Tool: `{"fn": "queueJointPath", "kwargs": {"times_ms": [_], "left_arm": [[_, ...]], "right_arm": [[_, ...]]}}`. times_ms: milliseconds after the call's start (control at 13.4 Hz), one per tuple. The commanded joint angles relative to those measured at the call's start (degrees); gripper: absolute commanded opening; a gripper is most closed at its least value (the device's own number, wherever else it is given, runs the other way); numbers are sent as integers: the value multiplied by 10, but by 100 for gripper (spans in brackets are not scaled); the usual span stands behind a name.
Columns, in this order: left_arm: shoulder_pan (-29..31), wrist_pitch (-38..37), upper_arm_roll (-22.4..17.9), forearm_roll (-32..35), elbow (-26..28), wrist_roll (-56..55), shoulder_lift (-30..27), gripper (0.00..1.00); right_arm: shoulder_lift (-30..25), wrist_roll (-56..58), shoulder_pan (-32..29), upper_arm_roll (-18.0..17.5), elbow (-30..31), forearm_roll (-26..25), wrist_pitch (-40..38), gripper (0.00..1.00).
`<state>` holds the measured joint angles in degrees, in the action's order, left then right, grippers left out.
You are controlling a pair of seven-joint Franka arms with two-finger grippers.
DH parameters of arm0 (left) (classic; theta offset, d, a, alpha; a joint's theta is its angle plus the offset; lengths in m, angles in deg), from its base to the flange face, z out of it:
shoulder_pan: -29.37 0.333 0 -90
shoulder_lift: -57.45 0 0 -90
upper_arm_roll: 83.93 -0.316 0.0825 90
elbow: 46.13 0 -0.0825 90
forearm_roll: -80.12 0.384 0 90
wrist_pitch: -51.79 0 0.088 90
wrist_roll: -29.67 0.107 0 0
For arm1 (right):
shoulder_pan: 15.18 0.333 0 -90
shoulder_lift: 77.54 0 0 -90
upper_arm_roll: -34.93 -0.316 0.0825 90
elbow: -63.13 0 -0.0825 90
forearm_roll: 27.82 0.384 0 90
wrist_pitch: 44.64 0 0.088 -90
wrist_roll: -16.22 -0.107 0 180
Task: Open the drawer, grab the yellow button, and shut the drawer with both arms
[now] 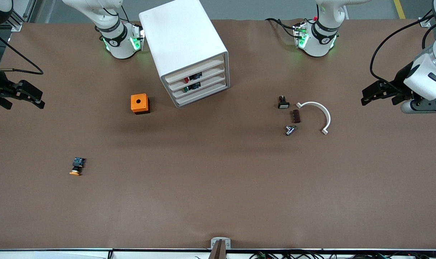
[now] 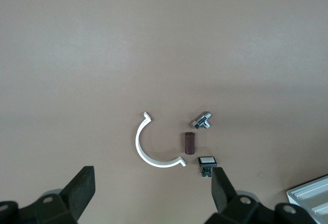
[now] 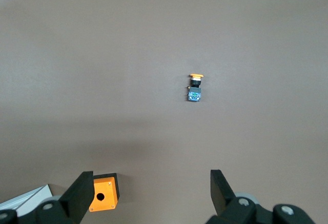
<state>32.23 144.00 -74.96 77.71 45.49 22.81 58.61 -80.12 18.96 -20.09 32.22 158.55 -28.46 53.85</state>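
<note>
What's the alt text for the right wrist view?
The orange-capped button lies on its side on the bare brown table, untouched, with the open right gripper hovering above and empty. The orange cube with a hole and a corner of the white cabinet show at the frame's edge.

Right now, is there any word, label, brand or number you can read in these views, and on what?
No readable text anywhere.
Right arm's base: a small dark round mark, too small to read.
Left arm's base: the same kind of mark, unreadable.
Cabinet, orange cube, button: no lettering visible.
</note>
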Motion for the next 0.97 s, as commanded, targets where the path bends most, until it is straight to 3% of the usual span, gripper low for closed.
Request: {"fn": "queueJointPath", "kwargs": {"times_ms": [0,898], "left_arm": [[-9,3,-11,13,15,7,-19,100],[-6,-11,-6,13,-4,5,-25,100]], "right_arm": [[1,-2,-8,-3,-8,0,-5,100],[2,-1,-8,-3,-8,0,-3,100]]}}
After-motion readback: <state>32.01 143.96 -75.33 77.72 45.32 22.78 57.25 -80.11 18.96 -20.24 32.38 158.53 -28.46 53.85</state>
